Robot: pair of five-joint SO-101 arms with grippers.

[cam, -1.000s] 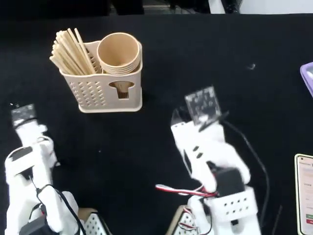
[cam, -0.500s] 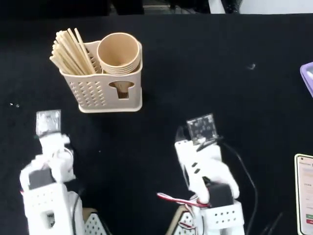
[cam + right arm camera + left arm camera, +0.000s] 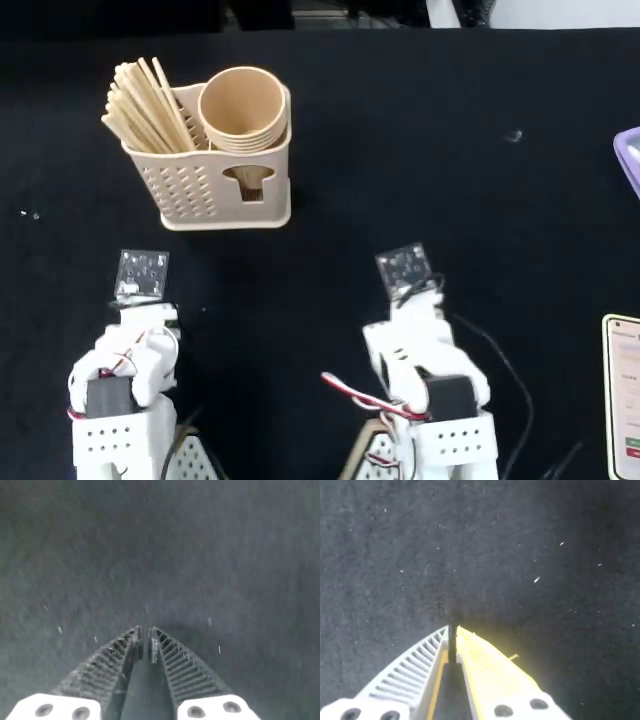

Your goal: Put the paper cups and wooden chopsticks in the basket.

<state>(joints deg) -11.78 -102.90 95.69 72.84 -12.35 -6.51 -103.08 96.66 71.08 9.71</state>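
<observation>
resting both hands low over the black counter (image 3: 480, 180), close to my own bases. left hand (image 3: 452, 632): closed tight, holding nothing. right hand (image 3: 146, 635): pinched all but closed, also empty. the basket (image 3: 215, 185) lies ahead of both and off to the left, well apart, nearer the left hand. chopsticks (image 3: 145, 100) stand in its left compartment, long axis tilted up and leftward; cups (image 3: 243, 105) sit stacked in its right compartment. i judge the task done, so no reach is called for.
</observation>
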